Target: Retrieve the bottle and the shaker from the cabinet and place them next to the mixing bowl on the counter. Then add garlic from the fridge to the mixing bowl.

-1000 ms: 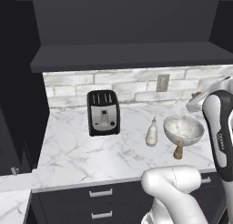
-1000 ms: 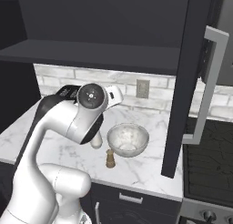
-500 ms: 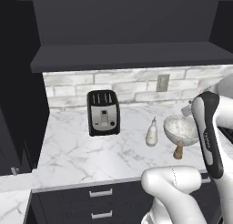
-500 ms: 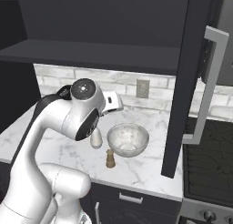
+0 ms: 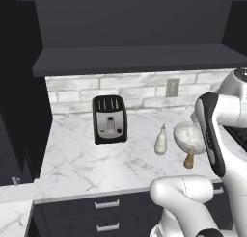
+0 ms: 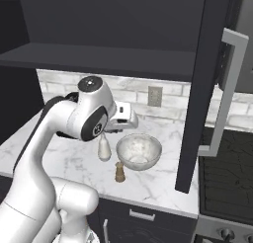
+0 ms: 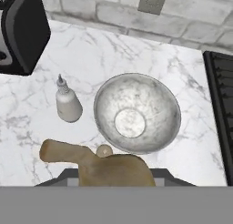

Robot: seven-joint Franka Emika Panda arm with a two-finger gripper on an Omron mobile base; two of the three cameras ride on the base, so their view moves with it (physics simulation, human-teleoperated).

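Note:
The mixing bowl (image 7: 157, 104) sits on the white marble counter (image 5: 87, 159), whitish with a speckled inside. The creamy-white bottle (image 7: 68, 104) stands upright just left of it, and the brown shaker (image 7: 104, 150) stands at its near rim. My gripper (image 7: 113, 177) hovers above the bowl's near edge, shut on a tan lumpy garlic (image 7: 113, 170) that hides the fingertips. From the side, bowl (image 6: 139, 150), bottle (image 6: 104, 149) and shaker (image 6: 119, 172) stand close together under my hand (image 6: 131, 123). The cabinet (image 6: 197, 89) door hangs open to the right.
A black toaster (image 5: 110, 119) stands on the counter left of the bottle. A dark stovetop (image 6: 227, 163) lies right of the counter. The open cabinet door's grey bar handle (image 6: 225, 89) juts out near the bowl's right side. Dark drawers (image 5: 106, 212) run below.
My arm has swung left and in over the counter, bringing the hand with the garlic closer above the bowl. Bottle, shaker and bowl have stayed put.

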